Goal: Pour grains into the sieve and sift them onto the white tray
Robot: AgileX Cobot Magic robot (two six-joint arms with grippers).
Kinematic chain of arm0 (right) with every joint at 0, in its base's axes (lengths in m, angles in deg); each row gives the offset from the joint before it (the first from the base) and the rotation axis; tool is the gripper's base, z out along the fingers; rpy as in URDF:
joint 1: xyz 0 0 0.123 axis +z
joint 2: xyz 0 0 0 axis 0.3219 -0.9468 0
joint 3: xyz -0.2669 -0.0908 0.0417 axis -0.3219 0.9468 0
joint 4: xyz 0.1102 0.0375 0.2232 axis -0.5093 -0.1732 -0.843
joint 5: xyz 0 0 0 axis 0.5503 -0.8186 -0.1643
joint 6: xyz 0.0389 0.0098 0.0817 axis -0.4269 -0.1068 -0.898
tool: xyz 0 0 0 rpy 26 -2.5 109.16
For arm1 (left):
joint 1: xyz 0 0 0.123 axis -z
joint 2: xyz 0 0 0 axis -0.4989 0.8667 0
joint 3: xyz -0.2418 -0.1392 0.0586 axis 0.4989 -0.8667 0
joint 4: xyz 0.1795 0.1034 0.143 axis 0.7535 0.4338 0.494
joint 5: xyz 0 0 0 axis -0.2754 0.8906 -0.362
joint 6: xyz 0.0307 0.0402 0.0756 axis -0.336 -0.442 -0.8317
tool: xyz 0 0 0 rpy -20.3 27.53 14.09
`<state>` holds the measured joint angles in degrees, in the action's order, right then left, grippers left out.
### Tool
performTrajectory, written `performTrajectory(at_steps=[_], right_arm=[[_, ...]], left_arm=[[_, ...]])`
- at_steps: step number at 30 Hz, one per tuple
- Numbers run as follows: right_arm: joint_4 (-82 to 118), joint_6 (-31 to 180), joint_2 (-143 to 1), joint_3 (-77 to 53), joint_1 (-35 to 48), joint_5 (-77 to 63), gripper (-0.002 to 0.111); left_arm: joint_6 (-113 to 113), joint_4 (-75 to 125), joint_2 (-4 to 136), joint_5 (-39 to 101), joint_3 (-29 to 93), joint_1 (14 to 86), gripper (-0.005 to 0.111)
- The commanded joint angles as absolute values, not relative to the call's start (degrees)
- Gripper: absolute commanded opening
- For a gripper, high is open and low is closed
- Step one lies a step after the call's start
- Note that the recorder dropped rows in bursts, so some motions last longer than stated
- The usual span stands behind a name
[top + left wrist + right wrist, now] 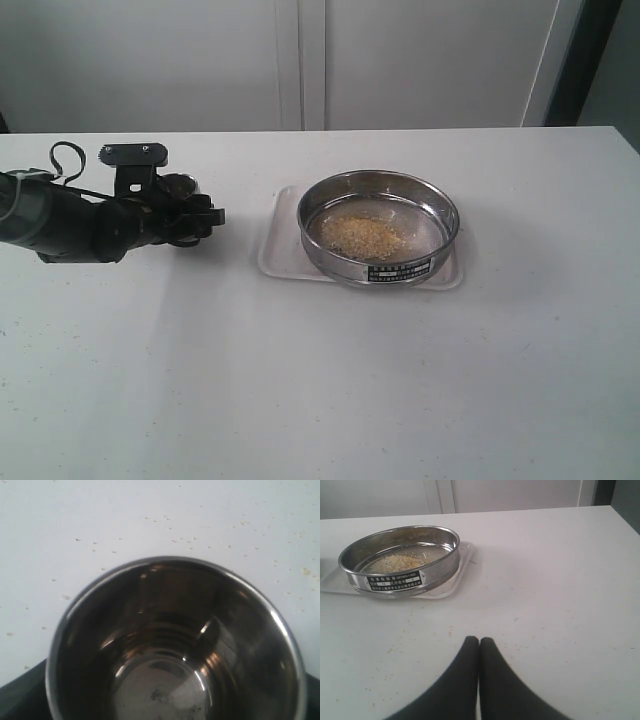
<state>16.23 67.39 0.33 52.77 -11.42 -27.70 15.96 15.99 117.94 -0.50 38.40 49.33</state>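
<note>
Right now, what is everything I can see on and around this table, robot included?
sieve: one, shiny steel with a black-and-white label, on the white tray, right of the table's middle
grains: one small pile, pale golden, on the sieve's mesh
white tray: one, white, under the sieve
stray grains: many specks, pale, scattered on the table
steel cup: one, shiny steel, empty, in the left gripper
table: one, white
wall panels: pale grey, behind the table
left gripper: one, black, closed on the steel cup, at the table's left
right gripper: one, black, shut, empty, apart from the sieve
</note>
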Motion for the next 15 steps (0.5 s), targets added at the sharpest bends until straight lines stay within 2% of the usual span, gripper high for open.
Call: performTrajectory(at_steps=[1,3,10,13,15], right_arm=[[16.1,67.5,0.6,53.1,-11.2,-26.9,0.0],[16.1,67.5,0.6,53.1,-11.2,-26.9,0.0],[16.1,67.5,0.6,53.1,-11.2,-26.9,0.0],[16.1,67.5,0.6,53.1,-11.2,-26.9,0.0],[16.1,67.5,0.6,53.1,-11.2,-26.9,0.0]], left_arm=[[16.5,15.5,118.7,2.1,38.0,49.3,0.013],[16.5,15.5,118.7,2.1,38.0,49.3,0.026],[16.4,15.5,118.7,2.5,38.0,49.3,0.085],[16.4,15.5,118.7,2.7,38.0,49.3,0.099],[16.3,15.5,118.7,3.0,38.0,49.3,0.103]])
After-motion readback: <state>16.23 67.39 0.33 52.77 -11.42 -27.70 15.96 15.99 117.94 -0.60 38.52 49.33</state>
